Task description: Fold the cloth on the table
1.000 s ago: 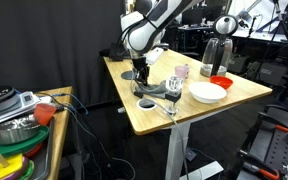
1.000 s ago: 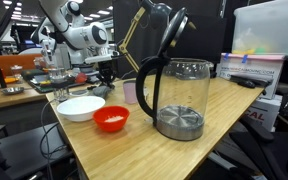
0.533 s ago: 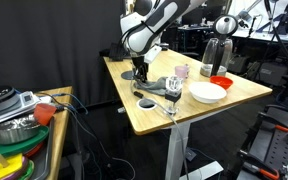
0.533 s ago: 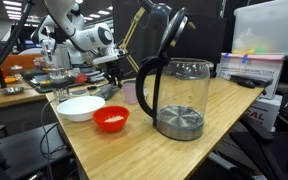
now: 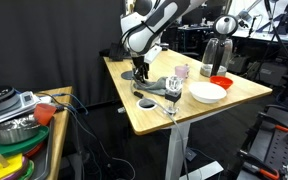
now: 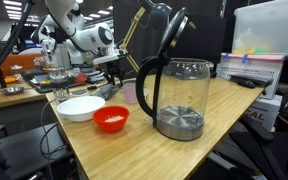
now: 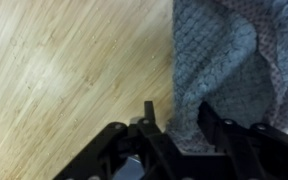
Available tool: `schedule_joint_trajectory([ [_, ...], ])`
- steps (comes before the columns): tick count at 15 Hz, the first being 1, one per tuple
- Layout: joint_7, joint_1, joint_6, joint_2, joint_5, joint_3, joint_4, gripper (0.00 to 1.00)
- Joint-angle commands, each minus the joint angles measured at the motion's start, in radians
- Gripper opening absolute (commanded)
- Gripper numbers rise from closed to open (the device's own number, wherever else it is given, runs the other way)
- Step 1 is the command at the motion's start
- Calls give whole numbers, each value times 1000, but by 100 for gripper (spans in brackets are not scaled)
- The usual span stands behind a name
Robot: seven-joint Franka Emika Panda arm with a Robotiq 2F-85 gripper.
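Observation:
The grey cloth lies rumpled on the light wood table and fills the upper right of the wrist view. My gripper stands over its near edge with the jaws apart. The cloth's edge reaches in between them and lies against the right finger, while bare wood shows beside the left finger. In an exterior view the gripper hangs low over the table's far side, close to the cloth.
A white bowl, a red bowl, a pink cup and a kettle stand on the table. A small black disc lies near the cloth. A lower side surface holds pots and dishes.
The jaws have opened off the cloth over the last second. The arm has shifted slightly over the same spot.

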Motion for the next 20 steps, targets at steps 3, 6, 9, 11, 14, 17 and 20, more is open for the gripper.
schedule_joint_trajectory([
  [3,29,-5,13,-43,2,-9,-30,93],
  [6,49,-8,5,-67,2,-20,-39,100],
  [9,77,-8,-10,-89,1,-30,-55,100],
  [11,89,-7,-18,-98,4,-31,-72,100],
  [14,83,-16,-15,-128,23,-11,-121,100],
  [17,96,-17,3,-171,28,-10,-180,100],
  [20,115,-26,10,-227,32,-11,-239,100],
])
